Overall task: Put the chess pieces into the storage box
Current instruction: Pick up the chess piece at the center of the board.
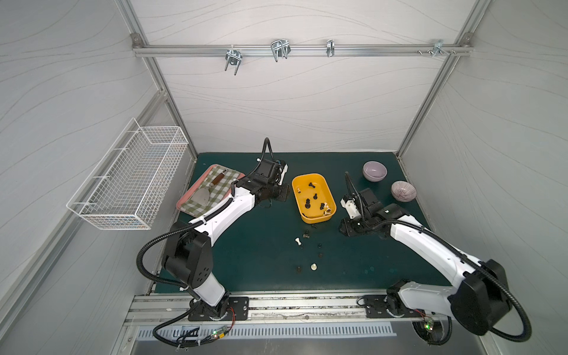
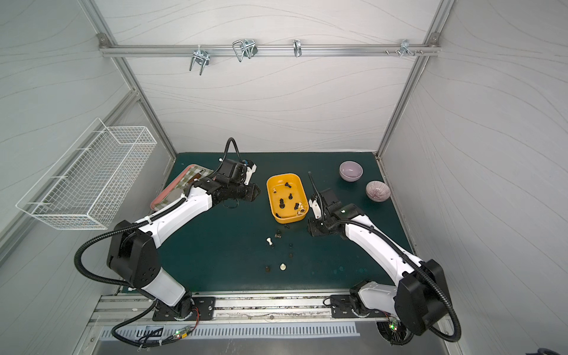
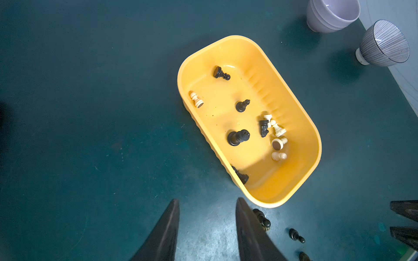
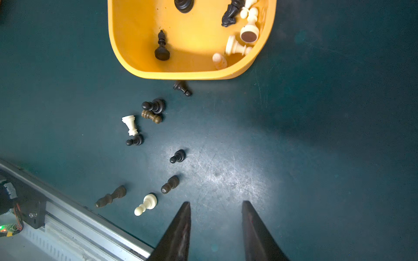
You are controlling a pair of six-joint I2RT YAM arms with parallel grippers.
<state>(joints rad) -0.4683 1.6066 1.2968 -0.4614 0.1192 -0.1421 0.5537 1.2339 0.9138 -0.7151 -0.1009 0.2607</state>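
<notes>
Left gripper (image 3: 207, 201): jaws apart, empty; we hover at 9 o'clock of the storage box (image 1: 316, 219).
Right gripper (image 4: 216, 203): apart, empty, at 4 o'clock, poised to pick.
Chess pieces (image 3: 238, 137): some lie inside; others, a white rook (image 4: 131, 125) included, wait at its 6 o'clock.

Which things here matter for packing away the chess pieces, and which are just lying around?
Job: chess pieces, some loose, some already boxed; yellow box.
Lying about: lilac bowl; striped bowl; pink tray; spatula; wire basket.
</notes>
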